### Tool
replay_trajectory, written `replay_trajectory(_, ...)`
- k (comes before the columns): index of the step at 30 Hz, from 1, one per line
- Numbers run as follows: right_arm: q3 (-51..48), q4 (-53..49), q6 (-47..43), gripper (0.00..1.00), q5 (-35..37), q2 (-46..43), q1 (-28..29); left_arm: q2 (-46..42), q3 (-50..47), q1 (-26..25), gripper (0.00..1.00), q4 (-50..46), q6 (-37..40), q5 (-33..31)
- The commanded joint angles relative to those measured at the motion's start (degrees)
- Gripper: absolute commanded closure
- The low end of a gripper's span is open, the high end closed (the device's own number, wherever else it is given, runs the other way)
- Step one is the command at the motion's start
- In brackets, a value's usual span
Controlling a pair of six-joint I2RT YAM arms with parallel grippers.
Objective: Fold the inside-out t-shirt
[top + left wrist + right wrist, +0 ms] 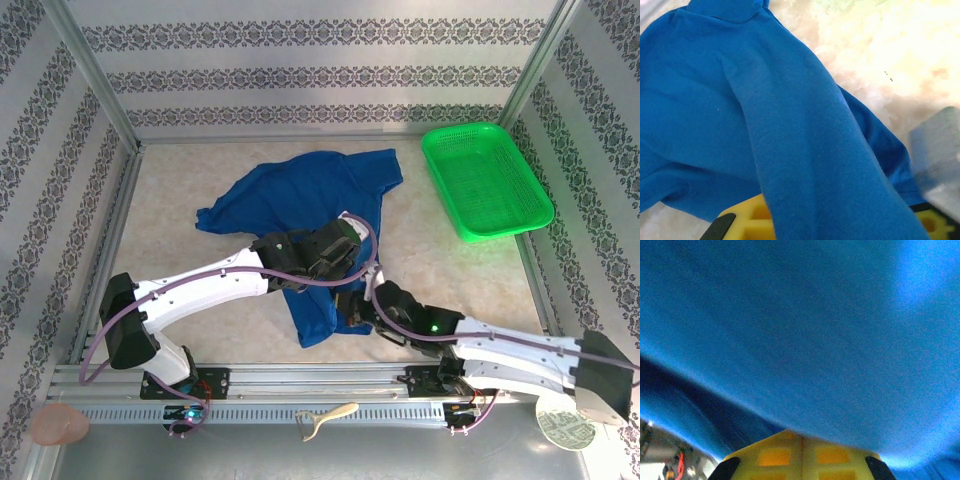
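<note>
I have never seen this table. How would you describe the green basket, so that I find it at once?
Start at the pale table and look to its far right corner. There lies the basket, shallow and rectangular, set at a slant. It is bright green mesh plastic and lies apart from the blue t-shirt in the middle.

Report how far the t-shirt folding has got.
Done: very little. The t-shirt lies rumpled on the table, with no neat fold visible. In hand: the left end effector and right end effector are both shut on cloth at the shirt's near part, and the wrist views show fabric draped over their fingers. Left: flatten it out and make every fold.
</note>
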Motion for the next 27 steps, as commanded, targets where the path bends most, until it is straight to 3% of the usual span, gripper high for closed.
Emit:
replay_trajectory(1,2.03,14.44,-4.67,1.00,8.01,6.59,1.35,-1.18,2.12,0.37,1.00,-2.65,-0.40,1.52)
replay_trajectory(7,0.40,27.39,-13.57,1.00,21.53,18.95,4.58,-1.68,4.77,0.48,1.00,-4.66,-0.40,3.39)
replay_trajectory(17,1.25,29.63,-21.97,1.00,32.40,31.36,8.41,-3.19,8.52,2.10,1.00,-5.48,-0.33,6.94)
replay_trajectory(21,3.22,28.54,-19.04,1.00,30.84,36.76,7.38,-3.28,9.26,2.19,1.00,-6.16,-0.05,7.56)
replay_trajectory(27,7.90,23.22,-11.67,1.00,14.53,40.94,-4.22,-5.50,10.02,2.19,1.00,-7.76,-0.65,8.64)
